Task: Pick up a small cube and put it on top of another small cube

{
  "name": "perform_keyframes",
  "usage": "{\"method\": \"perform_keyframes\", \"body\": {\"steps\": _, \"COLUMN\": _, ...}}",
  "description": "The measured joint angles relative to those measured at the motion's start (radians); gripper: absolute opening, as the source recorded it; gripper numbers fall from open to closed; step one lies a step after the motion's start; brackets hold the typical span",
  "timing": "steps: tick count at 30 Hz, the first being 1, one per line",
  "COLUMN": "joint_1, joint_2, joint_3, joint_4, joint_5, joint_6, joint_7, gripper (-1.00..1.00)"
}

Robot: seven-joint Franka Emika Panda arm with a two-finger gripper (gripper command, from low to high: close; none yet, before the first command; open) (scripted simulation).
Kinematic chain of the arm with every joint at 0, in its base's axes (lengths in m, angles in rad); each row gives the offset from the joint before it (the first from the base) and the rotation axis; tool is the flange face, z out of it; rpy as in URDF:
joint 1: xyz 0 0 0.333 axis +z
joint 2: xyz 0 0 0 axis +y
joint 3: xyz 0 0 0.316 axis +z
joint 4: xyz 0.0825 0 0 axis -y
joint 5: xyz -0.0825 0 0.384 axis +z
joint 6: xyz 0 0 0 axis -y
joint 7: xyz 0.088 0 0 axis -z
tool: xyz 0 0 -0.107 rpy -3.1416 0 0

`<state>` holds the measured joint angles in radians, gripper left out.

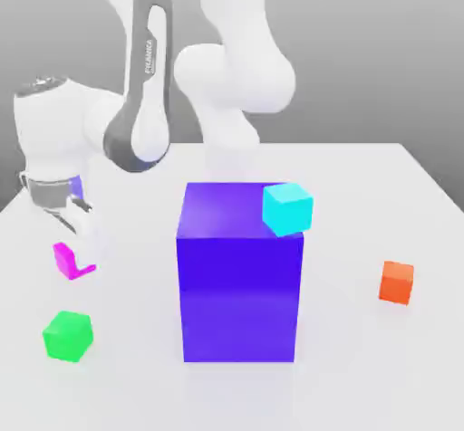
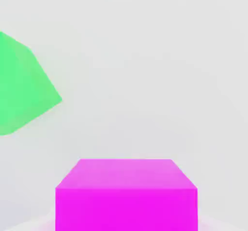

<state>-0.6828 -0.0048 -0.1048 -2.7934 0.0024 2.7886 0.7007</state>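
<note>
Clamped on the magenta cube (image 1: 68, 263), the hand (image 1: 84, 246) reaches down near the left edge of the desk (image 1: 349, 375) in the exterior view. One pale finger covers much of the cube, leaving its left part and a thin strip along the bottom in sight. In the hand view the same cube is cut off by the picture's border, with one upper face and part of a side showing, and pale, faint shapes flank it.

The green cube (image 1: 69, 336) sits just nearer the exterior view's camera than the magenta one, turned at an angle; the hand view cuts it off too. The orange cube (image 1: 396, 282) is well apart from both, toward the desk's right edge.

A big purple-blue block (image 1: 239, 293) stands between them, hiding the desk behind it. The cyan cube (image 1: 287, 209) overlaps its near right top corner, tilted; how much of its underside touches the block is hard to make out. The white arm (image 1: 149, 130) hides part of the desk's far edge and its far left corner, and the near edge is cut off.
</note>
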Motion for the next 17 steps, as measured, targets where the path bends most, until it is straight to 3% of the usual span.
{"method": "perform_keyframes", "body": {"steps": 6, "joint_1": -0.032, "joint_2": 0.008, "joint_3": 0.128, "joint_4": 0.135, "joint_5": -0.001, "joint_6": -0.127, "joint_7": -0.183, "gripper": -1.00}}
{"method": "perform_keyframes", "body": {"steps": 11, "joint_1": 0.006, "joint_2": 0.155, "joint_3": 0.158, "joint_4": 0.165, "joint_5": -0.025, "joint_6": -0.011, "joint_7": -0.196, "gripper": -1.00}}
{"method": "perform_keyframes", "body": {"steps": 12, "joint_1": 0.008, "joint_2": 0.189, "joint_3": 0.155, "joint_4": 0.167, "joint_5": -0.031, "joint_6": 0.021, "joint_7": -0.192, "gripper": 1.00}}
{"method": "perform_keyframes", "body": {"steps": 17, "joint_1": 0.008, "joint_2": 0.189, "joint_3": 0.155, "joint_4": 0.167, "joint_5": -0.031, "joint_6": 0.021, "joint_7": -0.192, "gripper": 1.00}}
